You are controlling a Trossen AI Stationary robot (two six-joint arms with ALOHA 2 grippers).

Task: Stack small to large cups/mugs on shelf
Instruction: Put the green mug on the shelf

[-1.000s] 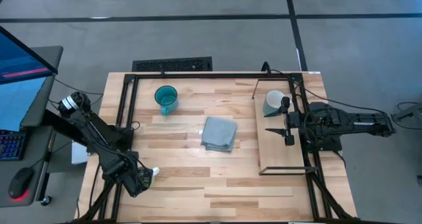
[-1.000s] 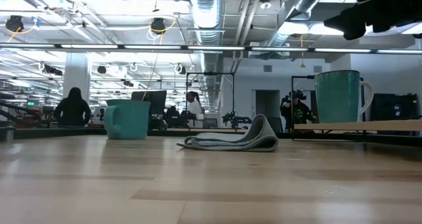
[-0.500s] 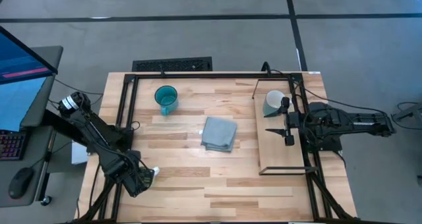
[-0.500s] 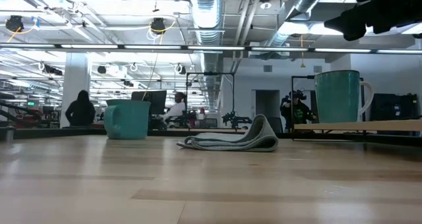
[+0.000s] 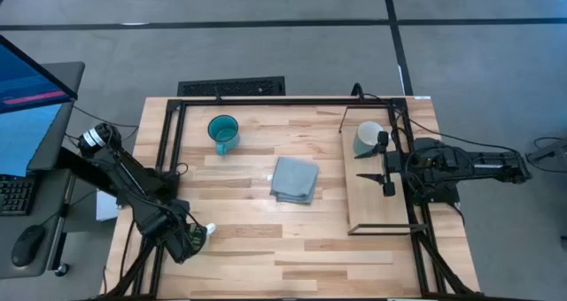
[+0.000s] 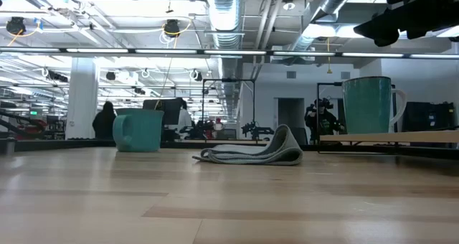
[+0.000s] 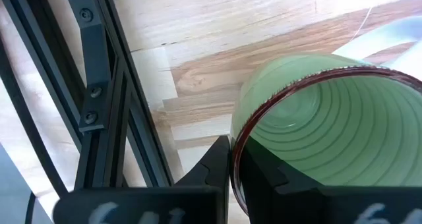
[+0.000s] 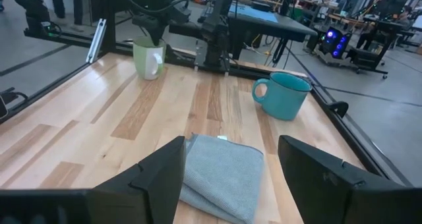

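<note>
A robotics lab or open workshop hall. Shown by bare silver ventilation ducts (image 6: 228, 18) on the ceiling, long strip lights (image 6: 143, 52), more workstations with monitors (image 6: 163, 109), a seated person (image 6: 105, 120) behind.

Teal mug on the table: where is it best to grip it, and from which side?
Grip its rim from straight above, one finger inside and one outside, opposite the handle. The teal mug stands upright, mouth open upward, with the handle toward the near edge of the table.
</note>
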